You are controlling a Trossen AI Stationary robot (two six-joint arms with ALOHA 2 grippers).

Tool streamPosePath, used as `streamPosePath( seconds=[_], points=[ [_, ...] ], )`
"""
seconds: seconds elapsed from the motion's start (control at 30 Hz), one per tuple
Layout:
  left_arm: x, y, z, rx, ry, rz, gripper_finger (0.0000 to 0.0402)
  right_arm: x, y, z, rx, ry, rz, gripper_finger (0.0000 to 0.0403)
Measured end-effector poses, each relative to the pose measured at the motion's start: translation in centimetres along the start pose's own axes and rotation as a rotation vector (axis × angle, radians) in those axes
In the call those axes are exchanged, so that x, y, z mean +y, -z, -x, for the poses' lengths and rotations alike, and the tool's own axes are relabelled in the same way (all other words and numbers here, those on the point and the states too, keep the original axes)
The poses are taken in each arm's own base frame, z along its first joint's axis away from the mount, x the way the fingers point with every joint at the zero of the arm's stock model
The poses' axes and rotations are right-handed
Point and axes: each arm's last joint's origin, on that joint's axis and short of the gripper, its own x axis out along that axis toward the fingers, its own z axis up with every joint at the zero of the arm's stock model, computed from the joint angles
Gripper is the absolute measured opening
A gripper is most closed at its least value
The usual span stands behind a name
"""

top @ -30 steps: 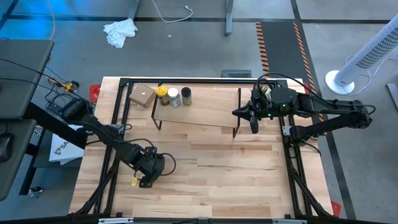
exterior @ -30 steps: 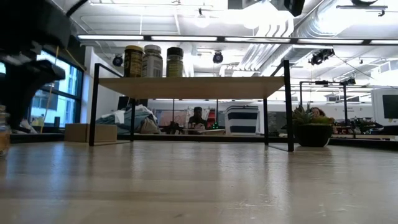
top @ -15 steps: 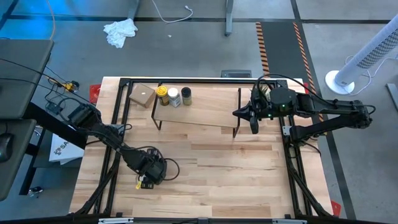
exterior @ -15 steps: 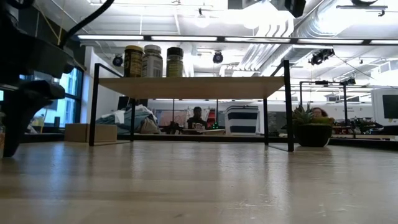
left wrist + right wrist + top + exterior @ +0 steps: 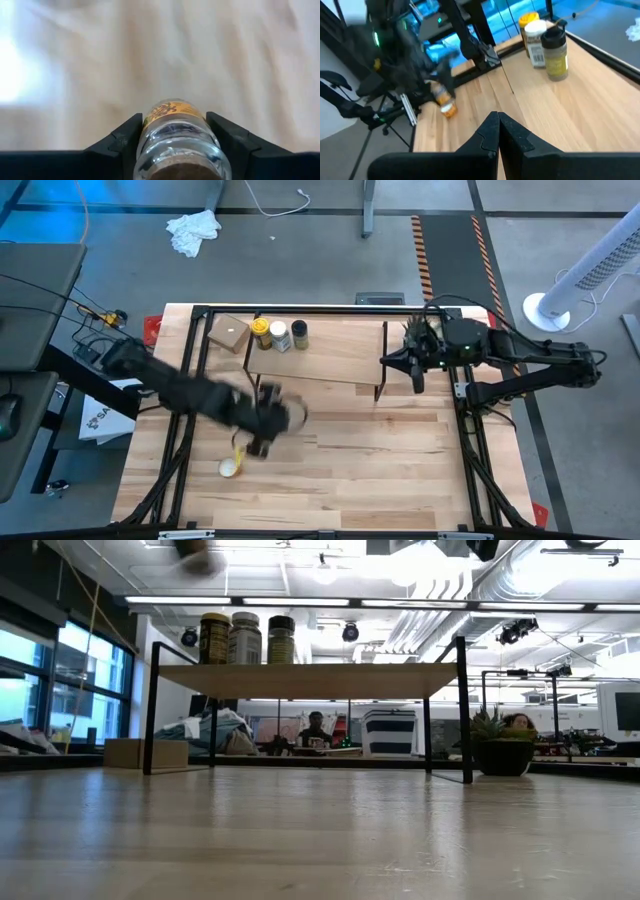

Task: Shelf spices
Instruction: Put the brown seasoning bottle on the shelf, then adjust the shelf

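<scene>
Glass is the material in hand: the left gripper [image 5: 172,145] is clamped on the small clear jar [image 5: 175,132], one dark finger [image 5: 120,145] on each side of its body, the brown cap end nearest the wrist camera and the yellow-printed label facing outward. In the high view the left gripper [image 5: 262,420] sits over the table [image 5: 400,470] at about 8 o'clock from centre, with the shelf [image 5: 340,355] at roughly 1 o'clock from it.

Three jars already stand on the shelf's left end in a row: yellow jar [image 5: 261,333], white-capped jar [image 5: 280,336] and black-capped jar [image 5: 300,333]. The plank to their right is bare wood. A small box [image 5: 229,334] lies just beside the shelf's left legs.

A pale round object [image 5: 229,468] lies on the table at 7 o'clock from the left gripper; what it is cannot be determined.

The right gripper [image 5: 498,132] waits off the shelf's right end with its fingers together, holding nothing.

Assessment: the jar is likely light, rigid, smooth and breakable. The hold across the body below the cap looks suitable; moderate pressure is advised, as glass may slip between hard fingers. It will need to be set upright beside the black-capped jar without knocking the row.
</scene>
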Motion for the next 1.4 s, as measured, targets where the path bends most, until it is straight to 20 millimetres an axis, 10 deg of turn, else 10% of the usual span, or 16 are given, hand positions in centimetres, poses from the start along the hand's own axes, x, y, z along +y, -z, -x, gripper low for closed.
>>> streamPosePath(
  seconds=[0.17, 0.33, 0.5, 0.8, 1.4],
  points=[
    [9.3, -4.9, 3.3, -0.113, -0.132, 0.0, 0.0178, -0.1, -0.4, 1.7, -0.055, -0.014, -0.002, 0.0],
    [18.4, -7.4, 1.0, -0.066, -0.13, 0.121, 0.0178, -0.2, -0.8, 3.3, -0.112, -0.024, -0.003, 0.0],
    [22.9, -8.1, -3.5, 0.137, -0.05, 0.132, 0.0178, 0.0, -1.2, 3.7, -0.165, -0.045, 0.035, 0.0],
    [24.6, -8.3, -8.2, 0.274, 0.015, 0.116, 0.0178, 0.1, -1.5, 3.7, -0.189, -0.053, 0.056, 0.0],
    [23.4, -9.9, -6.9, 0.187, -0.052, 0.091, 0.0273, 0.1, -1.5, 3.7, -0.189, -0.051, 0.081, 0.0]
  ],
)
